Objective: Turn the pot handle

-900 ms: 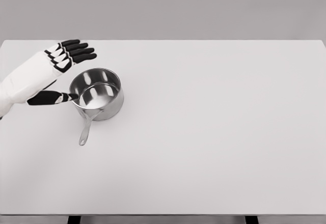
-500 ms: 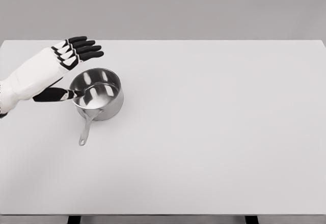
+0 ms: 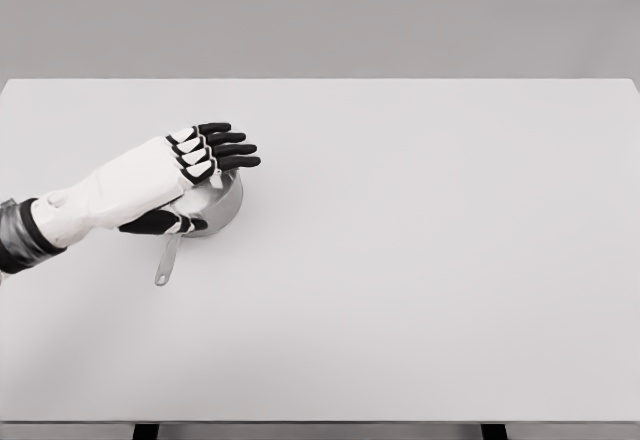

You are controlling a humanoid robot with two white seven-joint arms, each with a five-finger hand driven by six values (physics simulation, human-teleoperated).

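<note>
The steel pot (image 3: 222,203) sits on the white worktop (image 3: 420,260), its thin handle (image 3: 166,259) pointing toward the near edge. The left hand (image 3: 190,165) hovers flat over the pot, covering most of it, fingers (image 3: 232,148) extended and grasping nothing, thumb at the pot's near-left rim.

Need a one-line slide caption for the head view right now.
Left hand, fingers extended, hovers over the steel pot on the white table; handle points toward the camera.
</note>
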